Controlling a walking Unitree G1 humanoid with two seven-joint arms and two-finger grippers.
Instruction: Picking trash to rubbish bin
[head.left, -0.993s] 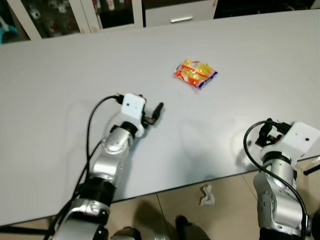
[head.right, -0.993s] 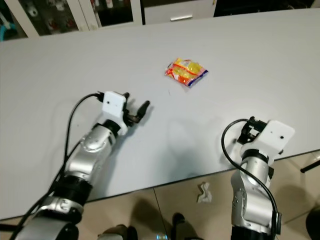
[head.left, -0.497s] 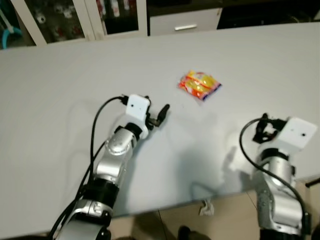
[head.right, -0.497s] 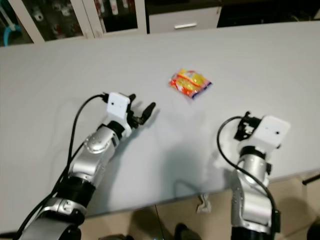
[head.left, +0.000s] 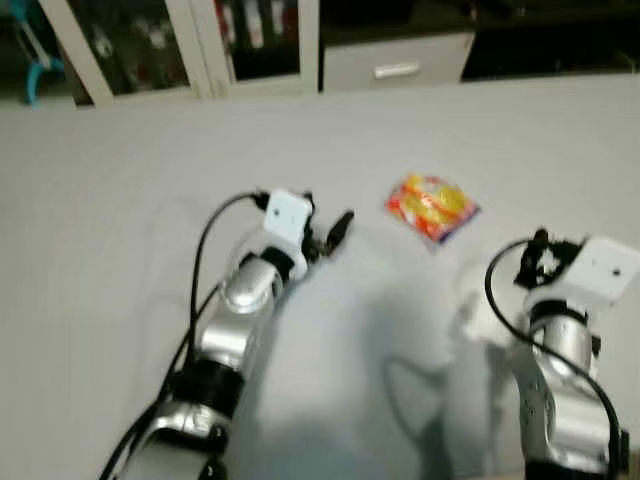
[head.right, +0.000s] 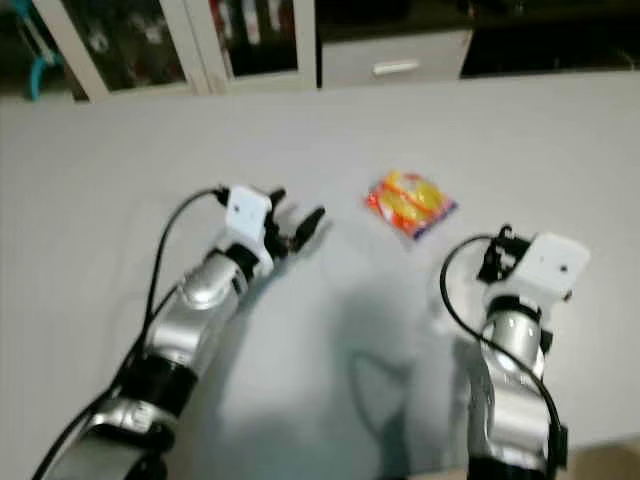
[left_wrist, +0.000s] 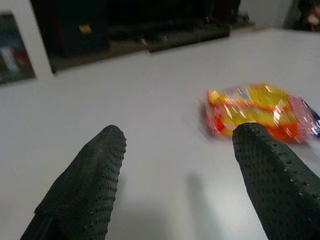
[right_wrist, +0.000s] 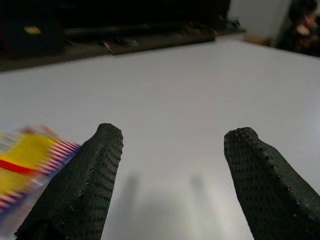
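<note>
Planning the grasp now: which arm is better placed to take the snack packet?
Probably the left. Its open end effector points at the packet with bare table between. The right end effector, also open, is aimed past it.

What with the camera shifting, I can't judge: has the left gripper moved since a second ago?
Yes. The left gripper reached forward over the table: earlier well short of the snack packet, now about level with it, on its left.
</note>
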